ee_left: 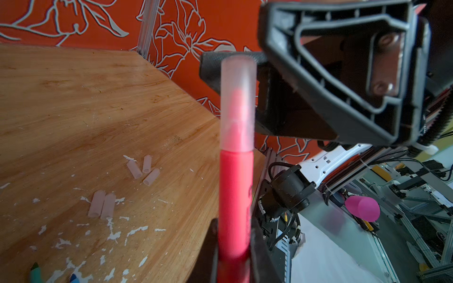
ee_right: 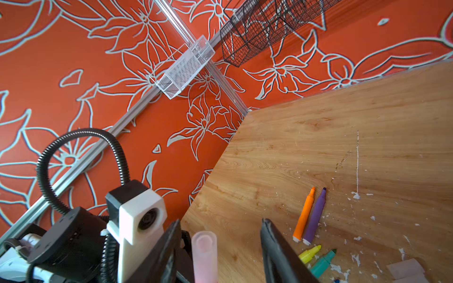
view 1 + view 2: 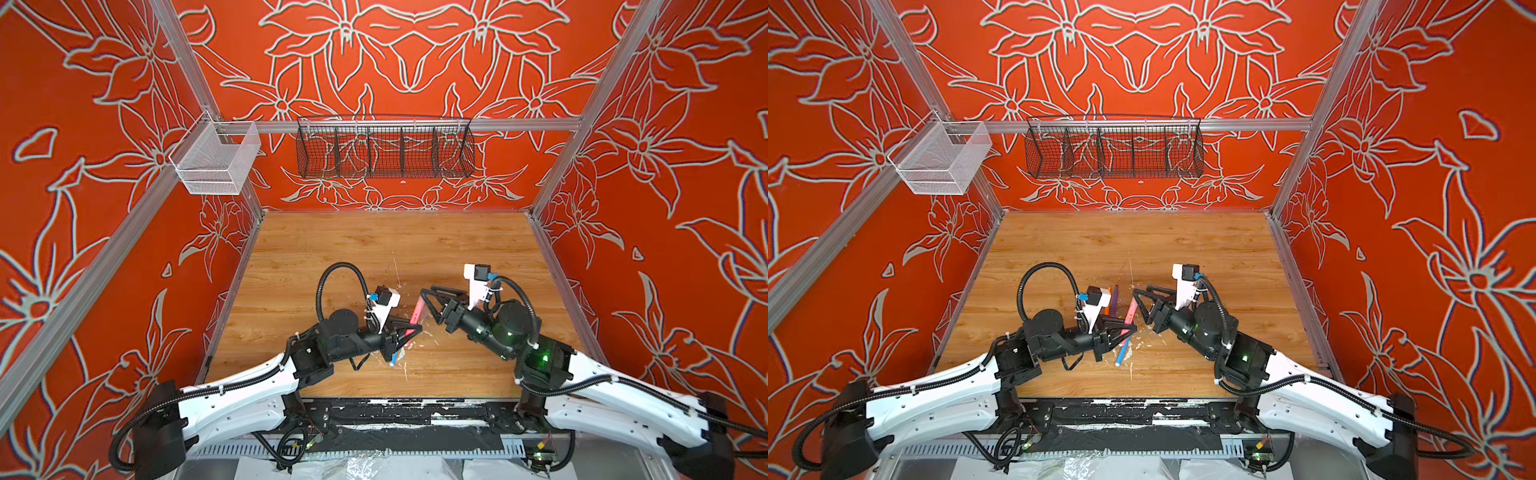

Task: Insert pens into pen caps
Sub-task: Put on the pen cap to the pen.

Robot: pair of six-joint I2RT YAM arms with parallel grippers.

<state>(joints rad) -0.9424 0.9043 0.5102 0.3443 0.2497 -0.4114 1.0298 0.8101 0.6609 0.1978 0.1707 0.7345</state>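
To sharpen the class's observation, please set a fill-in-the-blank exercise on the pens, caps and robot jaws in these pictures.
1. The pen clamped in the left jaws is ___.
2. Its tip wears a clear cap, which sits untouched between the right jaws, which are ___.
3. The left wrist view shows ___ loose caps lying on the table.
4. The orange pen lies side by side with the ___ one.

Missing words: pink; open; five; purple.

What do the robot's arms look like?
The left arm and right arm have white shells, black joints and ribbed black cables. The left tool and right tool are black, hollow triangles. The right arm shows green lights.
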